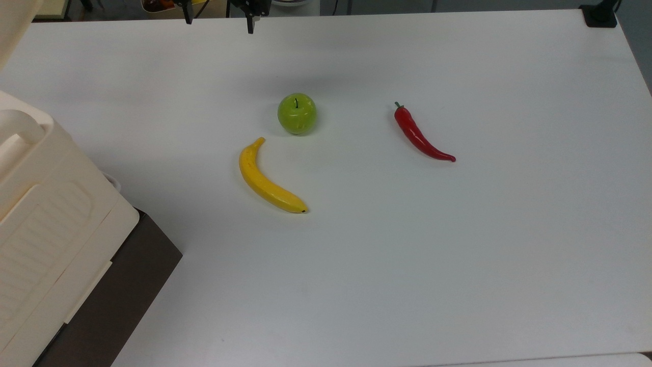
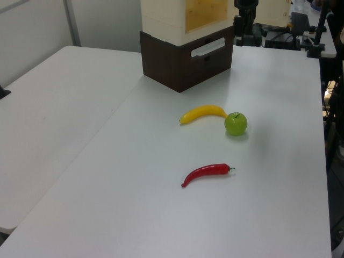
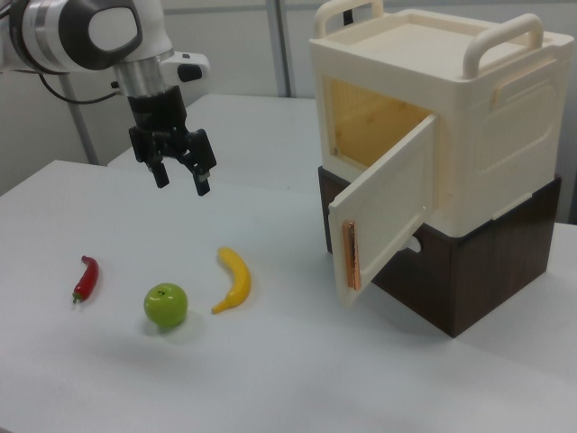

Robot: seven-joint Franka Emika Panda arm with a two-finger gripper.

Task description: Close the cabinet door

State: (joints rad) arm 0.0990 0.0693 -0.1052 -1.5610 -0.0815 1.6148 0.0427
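The cream cabinet (image 3: pixel 491 135) sits on a dark brown base (image 3: pixel 469 280) at the right view's right. Its cabinet door (image 3: pixel 388 203) stands swung out at an angle, with a copper strip along its free edge, and the wood-coloured inside (image 3: pixel 365 122) is exposed. My gripper (image 3: pixel 180 178) hangs open above the table, well to the right view's left of the door, with nothing between its fingers. In the top view the gripper (image 1: pixel 219 20) is at the upper edge and the cabinet (image 1: pixel 46 204) is at the left. In the left view the gripper (image 2: pixel 244 35) is beside the cabinet (image 2: pixel 172 16).
On the white table (image 1: pixel 458 255) lie a yellow banana (image 1: pixel 267 181), a green apple (image 1: pixel 297 113) and a red chilli (image 1: pixel 420 135), all between the gripper and the table's near part. A black clamp (image 1: pixel 600 14) sits at the top view's upper right corner.
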